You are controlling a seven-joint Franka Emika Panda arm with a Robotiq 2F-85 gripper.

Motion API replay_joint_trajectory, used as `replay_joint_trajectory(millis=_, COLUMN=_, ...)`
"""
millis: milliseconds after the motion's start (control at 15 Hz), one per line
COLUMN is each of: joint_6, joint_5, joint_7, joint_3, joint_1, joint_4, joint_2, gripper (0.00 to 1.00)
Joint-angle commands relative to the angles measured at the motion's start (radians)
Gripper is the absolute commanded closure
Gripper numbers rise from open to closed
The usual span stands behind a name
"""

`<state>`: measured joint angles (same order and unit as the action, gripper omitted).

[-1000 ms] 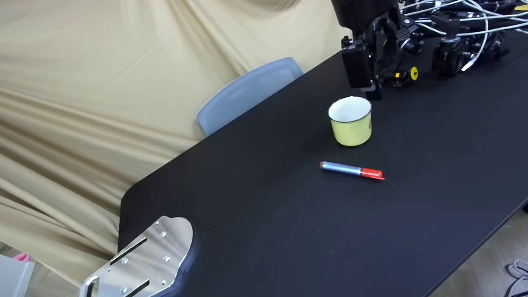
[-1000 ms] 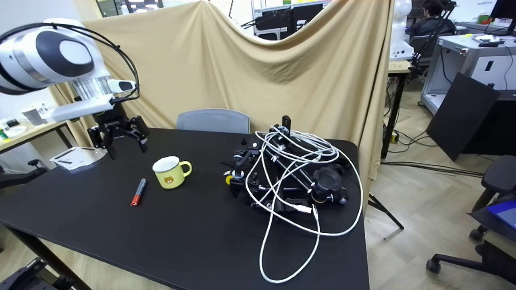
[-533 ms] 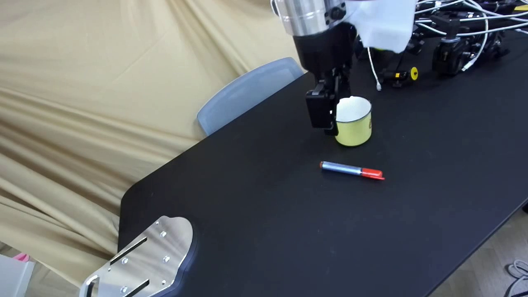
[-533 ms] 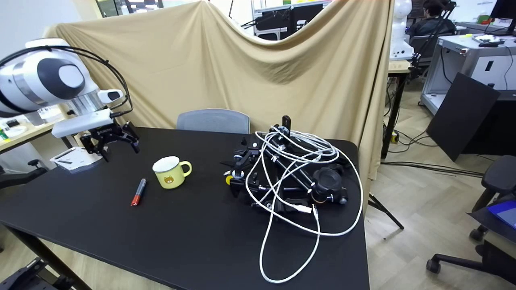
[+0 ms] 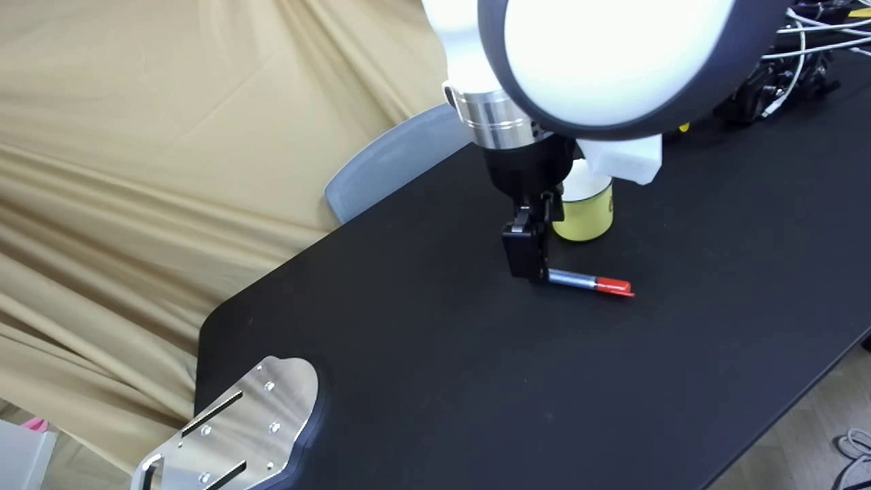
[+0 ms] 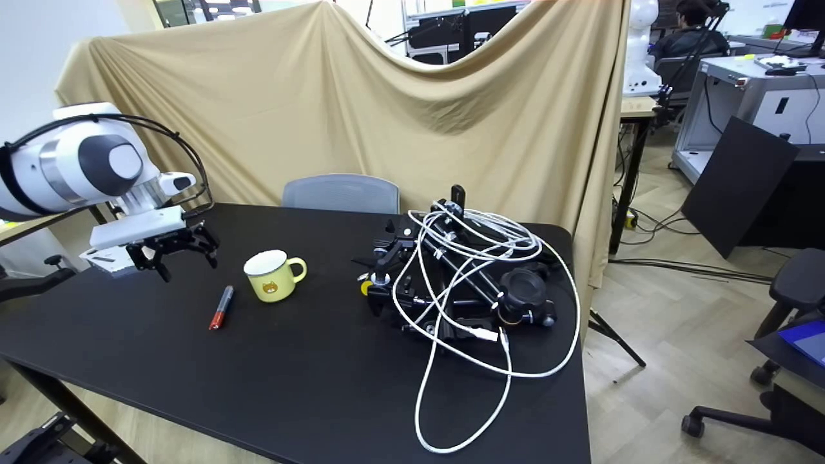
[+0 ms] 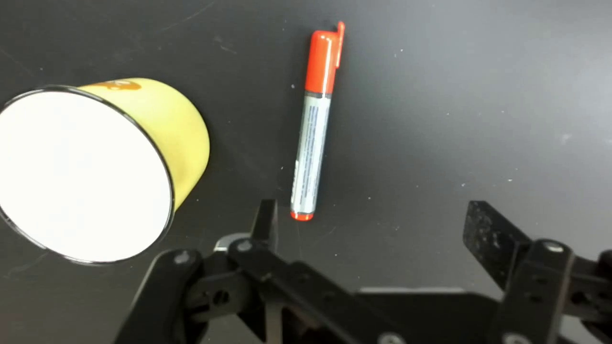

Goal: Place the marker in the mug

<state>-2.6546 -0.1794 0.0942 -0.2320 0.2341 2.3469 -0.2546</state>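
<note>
While a slim cylindrical marker (image 7: 314, 126) with a silvery-blue barrel and a glossy red cap lies flat on a smooth black tabletop (image 5: 408, 340), a short, wide, pale yellow mug (image 6: 271, 288) stands upright near it, the two apart. Fine blue print runs along the marker's barrel; a raised clip stands off the cap, and a red plug finishes the other end. The mug has a shiny curved wall, a white inside, a thin dark rim, a rounded loop handle and an orange-brown animal-face print.

An angular black gripper (image 7: 372, 215) built of jointed links hangs above the tabletop, its flat-faced fingers (image 7: 487, 234) spread wide with black surface showing between them. In the wrist view the marker's plug end shows near one fingertip; in an exterior view a gap separates marker and gripper. Above them bulges a rounded white arm (image 6: 109, 161) with dark grey panels.

Pale specks and fine scratches mark the tabletop. Well apart from the mug lies a shiny silver metal plate (image 5: 238, 429) with long slots and round bolt heads. Loops of smooth white cable (image 6: 483, 333) drape over black jointed hardware (image 6: 525, 287). Behind a curved grey chair back (image 6: 341, 195), tan cloth (image 6: 361, 109) falls in soft folds.
</note>
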Motion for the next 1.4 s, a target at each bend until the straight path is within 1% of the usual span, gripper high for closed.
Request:
replay_joint_trajectory(millis=0, joint_6=-0.01, joint_5=-0.004, joint_7=0.018, joint_3=0.014, joint_1=-0.002, joint_4=-0.009, joint_2=-0.04, gripper=0.0)
replay_joint_trajectory(millis=400, joint_6=-0.019, joint_5=0.0, joint_7=-0.029, joint_3=0.05, joint_1=0.0, joint_4=-0.008, joint_2=-0.085, gripper=0.0)
replay_joint_trajectory(millis=733, joint_6=-0.017, joint_5=-0.001, joint_7=-0.035, joint_3=0.074, joint_1=0.0, joint_4=-0.024, joint_2=-0.129, gripper=0.0)
replay_joint_trajectory(millis=1000, joint_6=-0.018, joint_5=-0.007, joint_7=-0.044, joint_3=0.088, joint_1=0.007, joint_4=-0.044, joint_2=-0.161, gripper=0.0)
replay_joint_trajectory(millis=1333, joint_6=-0.009, joint_5=-0.011, joint_7=-0.046, joint_3=0.09, joint_1=0.012, joint_4=-0.073, joint_2=-0.184, gripper=0.0)
